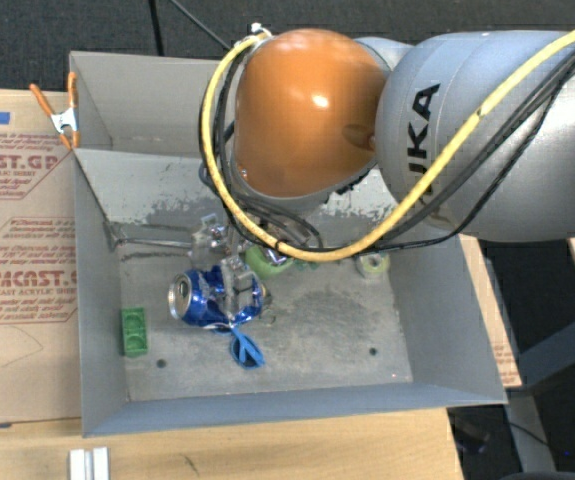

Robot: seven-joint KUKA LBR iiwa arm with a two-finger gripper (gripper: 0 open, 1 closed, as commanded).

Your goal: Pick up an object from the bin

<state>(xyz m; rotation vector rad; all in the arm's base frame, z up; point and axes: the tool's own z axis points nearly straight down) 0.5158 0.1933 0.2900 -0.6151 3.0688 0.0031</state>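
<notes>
One crushed blue drinks can (205,303) lies on the floor of the grey bin (267,400), somewhat left of the middle, with its round silver end turned to the left. The end effector (233,280) stands right over the can's right half. Its metal tip is down at the crumpled body and seems to touch it. Whether it is open or closed, and whether it has any hold of the can, cannot be told from this angle.

Just below and to the right of the can lies a small blue scrap (247,351), almost touching it. Just above and to the right of the can, partly hidden behind the end effector, sits a pale green round thing (263,260). Farther right of the can, well apart from it, is a small pale ring (372,264). Left of the can and a little lower, a green block (134,331) lies apart from it.

Above the can the wrist carries a big orange dome cover (302,113) with a yellow cable (210,118) looping round it. The grey arm (487,138) runs off to the right.
</notes>
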